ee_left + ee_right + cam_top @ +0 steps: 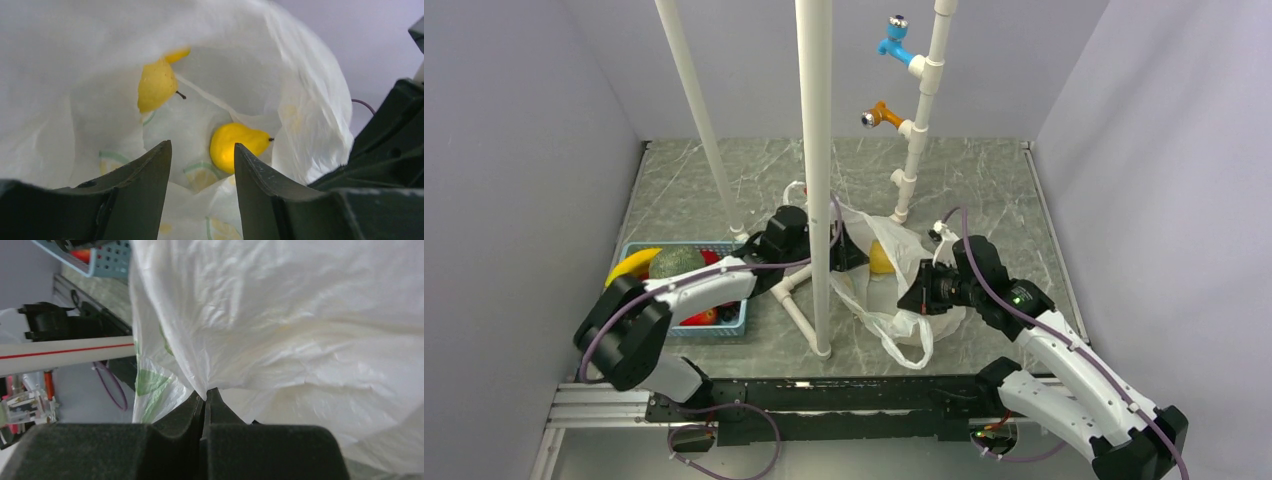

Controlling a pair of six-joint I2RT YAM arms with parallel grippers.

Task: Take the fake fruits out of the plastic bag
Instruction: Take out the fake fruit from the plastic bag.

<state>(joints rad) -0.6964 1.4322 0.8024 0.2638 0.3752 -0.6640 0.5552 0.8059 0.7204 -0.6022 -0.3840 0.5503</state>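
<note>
The white plastic bag (902, 262) lies at the table's middle, its mouth facing left. My left gripper (849, 250) is at the bag's mouth, open and empty (202, 150). In the left wrist view a yellow pear (235, 146) lies inside the bag (280, 75) just beyond my fingertips. A second yellow pear (156, 85) shows higher up, seen partly through the film. A yellow fruit (881, 258) shows in the top view inside the bag. My right gripper (921, 293) is shut on the bag's film (280, 330) at its near right side (205, 392).
A light-blue basket (729, 325) at the left holds a banana (629, 266), a green melon (676, 262) and red fruit (702, 318). White pipe posts (816, 180) stand mid-table, one right beside the left gripper. A pipe stand with blue and orange taps (921, 120) stands behind the bag.
</note>
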